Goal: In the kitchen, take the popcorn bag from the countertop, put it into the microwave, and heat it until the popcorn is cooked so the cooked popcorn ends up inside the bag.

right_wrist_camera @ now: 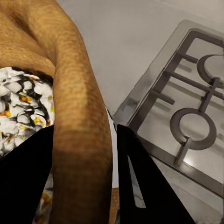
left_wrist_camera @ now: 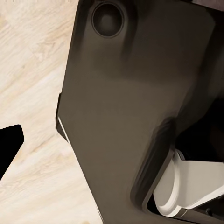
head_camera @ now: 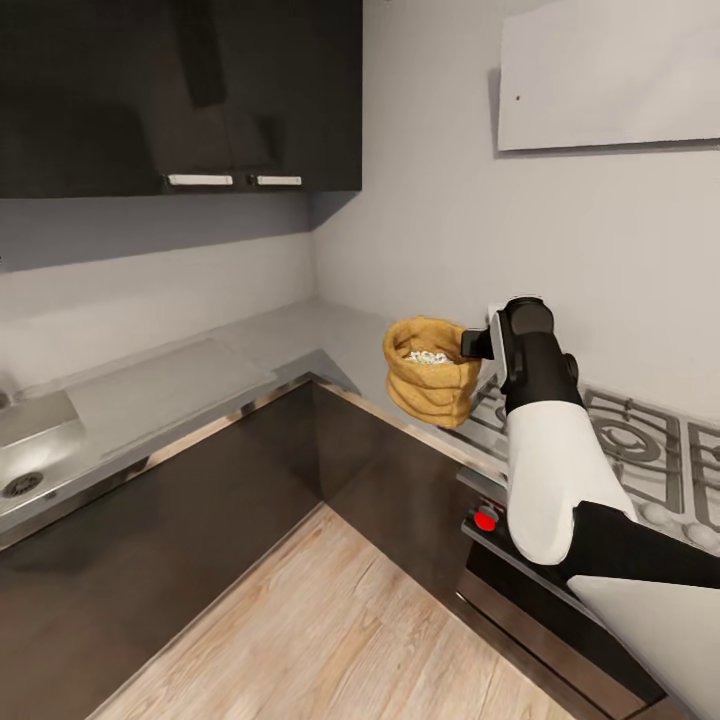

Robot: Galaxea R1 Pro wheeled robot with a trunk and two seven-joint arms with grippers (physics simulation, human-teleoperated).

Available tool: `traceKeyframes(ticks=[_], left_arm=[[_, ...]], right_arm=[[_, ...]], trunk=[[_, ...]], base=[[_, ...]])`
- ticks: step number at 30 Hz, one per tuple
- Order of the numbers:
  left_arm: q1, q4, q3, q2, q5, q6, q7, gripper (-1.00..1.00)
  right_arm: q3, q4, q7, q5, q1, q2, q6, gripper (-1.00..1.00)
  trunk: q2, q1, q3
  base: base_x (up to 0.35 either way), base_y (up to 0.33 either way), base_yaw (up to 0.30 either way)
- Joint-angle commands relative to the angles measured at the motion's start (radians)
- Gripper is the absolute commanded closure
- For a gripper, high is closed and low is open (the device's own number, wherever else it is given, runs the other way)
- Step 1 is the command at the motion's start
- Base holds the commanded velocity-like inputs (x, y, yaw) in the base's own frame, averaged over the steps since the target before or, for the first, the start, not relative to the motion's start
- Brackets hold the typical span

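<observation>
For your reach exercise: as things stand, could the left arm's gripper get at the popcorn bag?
Probably not: the right gripper holds the popcorn bag up by its rim near the gas hob, across on the robot's right.

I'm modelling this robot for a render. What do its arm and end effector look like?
In the head view the right arm has a smooth white rounded forearm shell between glossy black segments, the wrist housing black and rounded. The right end effector has two flat, matte black fingers, one with a narrow slot cut through it. No cables or markings show.
</observation>
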Motion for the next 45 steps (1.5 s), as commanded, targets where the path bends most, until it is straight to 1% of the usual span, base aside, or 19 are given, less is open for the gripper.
traceKeyframes(ticks=[1,3,7,9,12,16,17,18,19,22,24,45], left_arm=[[0.000,-0.002,0.000,0.000,0.003,-0.002,0.003,-1.00],[0.000,-0.002,0.000,0.000,0.003,-0.002,0.003,-1.00],[0.000,-0.002,0.000,0.000,0.002,-0.002,0.003,-1.00],[0.000,-0.002,0.000,0.001,0.002,-0.002,0.003,-1.00],[0.000,-0.002,0.000,0.001,0.002,-0.002,0.003,-1.00],[0.000,-0.002,0.000,0.001,0.002,-0.002,0.003,-1.00],[0.000,-0.002,0.000,0.000,0.002,-0.002,0.003,-1.00],[0.000,-0.002,0.000,0.001,0.002,-0.002,0.003,-1.00],[0.000,-0.002,0.000,0.001,0.002,-0.002,0.003,-1.00],[0.000,-0.002,0.000,0.001,0.002,-0.002,0.003,-1.00],[0.000,-0.003,0.000,0.001,0.003,-0.002,0.003,-1.00],[0.000,-0.004,0.000,0.003,0.005,-0.002,0.001,-1.00]], right_arm=[[-0.003,-0.001,0.003,0.001,0.017,0.001,0.003,1.00],[-0.004,-0.002,0.008,-0.002,0.046,0.000,0.003,1.00],[-0.009,-0.001,0.010,-0.003,0.063,-0.002,0.003,1.00],[-0.010,-0.002,0.010,-0.002,0.080,-0.004,0.003,1.00],[-0.013,-0.006,0.011,-0.003,0.124,-0.005,0.003,1.00],[-0.017,-0.006,0.011,-0.003,0.148,-0.005,0.003,1.00],[-0.026,-0.007,0.011,-0.004,0.153,-0.005,0.003,1.00],[-0.046,-0.008,0.011,-0.003,0.173,-0.005,0.003,1.00],[-0.055,-0.010,0.011,-0.003,0.184,-0.005,0.003,1.00],[-0.072,-0.011,0.011,-0.003,0.190,-0.006,0.003,1.00],[-0.076,-0.012,0.011,-0.002,0.191,-0.006,0.003,1.00],[-0.075,-0.013,0.008,0.001,0.191,-0.005,0.003,1.00]], trunk=[[-0.001,0.000,0.001],[-0.001,0.000,0.004],[-0.001,0.000,0.010],[-0.001,0.000,0.014],[-0.001,0.000,0.018],[-0.001,0.000,0.025],[-0.001,0.000,0.026],[-0.001,0.000,0.028],[-0.001,0.000,0.030],[-0.001,0.000,0.034],[-0.001,0.000,0.038],[-0.001,0.000,0.071]], base=[[0.000,0.000,0.000],[0.000,0.000,0.000],[0.000,0.000,0.000],[0.000,0.000,0.000],[0.000,0.000,0.000],[0.000,0.000,0.000],[0.000,0.000,0.000],[0.000,0.000,0.000],[0.000,0.000,0.000],[0.000,0.000,0.000],[0.000,0.000,0.000],[0.000,0.000,0.000]])
